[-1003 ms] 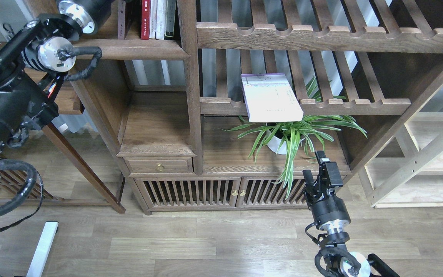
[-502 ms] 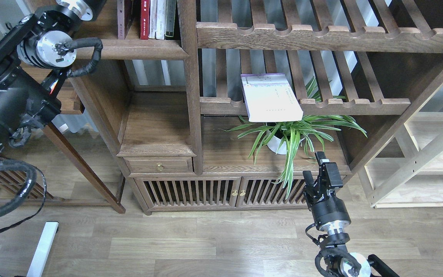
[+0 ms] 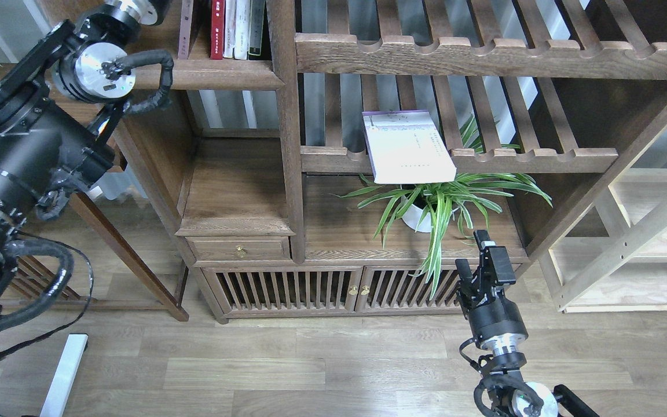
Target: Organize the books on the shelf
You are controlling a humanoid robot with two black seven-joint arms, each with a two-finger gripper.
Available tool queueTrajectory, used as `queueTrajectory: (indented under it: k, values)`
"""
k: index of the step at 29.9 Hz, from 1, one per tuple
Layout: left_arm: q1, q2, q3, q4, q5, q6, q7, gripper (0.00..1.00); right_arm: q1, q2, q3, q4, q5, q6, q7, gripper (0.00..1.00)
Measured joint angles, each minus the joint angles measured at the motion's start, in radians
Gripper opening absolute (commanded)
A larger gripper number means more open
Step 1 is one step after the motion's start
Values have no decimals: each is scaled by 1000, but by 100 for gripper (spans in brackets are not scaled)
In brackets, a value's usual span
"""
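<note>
Landmark: a dark-brown wooden bookcase (image 3: 287, 174) fills the upper frame, its central upright post dividing solid boards on one side from slatted racks on the other.

Shelf: the solid shelf board (image 3: 217, 74) with a rounded front edge sits high on the bookcase, left of the post.

Standing books: on that board, tight against the post, a red book (image 3: 219, 29) stands upright beside several pale and dark spines; a thin maroon spine (image 3: 183, 29) stands apart at their left. Their tops are cut off by the frame edge.

Lavender-white book: the pale book (image 3: 407, 146) lies flat on the lower slatted rack (image 3: 542, 157) right of the post, its near corner overhanging the scalloped front rail.

Plant: a spider plant (image 3: 438, 202) in a white pot stands on the bookcase's lower board, directly under the overhanging book.

Left arm: the black left arm (image 3: 32, 156) rises along the bookcase's left side, its silver-capped joint level with the shelf board; its far end runs off the top of the frame, so the left gripper is out of sight.

Right gripper: the right gripper (image 3: 480, 255) points up in front of the bookcase's slatted cabinet doors (image 3: 333, 289), low and right of the plant's hanging leaves. Its fingers stand wide apart, released, holding nothing.

Floor: pale wood planks (image 3: 310, 370) run below the bookcase.
</note>
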Motion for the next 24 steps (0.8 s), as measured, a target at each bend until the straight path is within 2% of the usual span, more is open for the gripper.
queueTrajectory:
  k: [9, 17, 24]
  values:
    - [-25, 3, -11, -31, -29, 10, -11, 92, -5, -9, -4, 0, 0, 0, 0, 99]
    - [5, 28, -19, -155, -32, 82, 1, 92, -7, -30, -3, 0, -1, 0, -3, 100]
    - [60, 80, -31, -262, -33, 93, 2, 92, -7, -35, -3, 0, 0, 0, -3, 99]
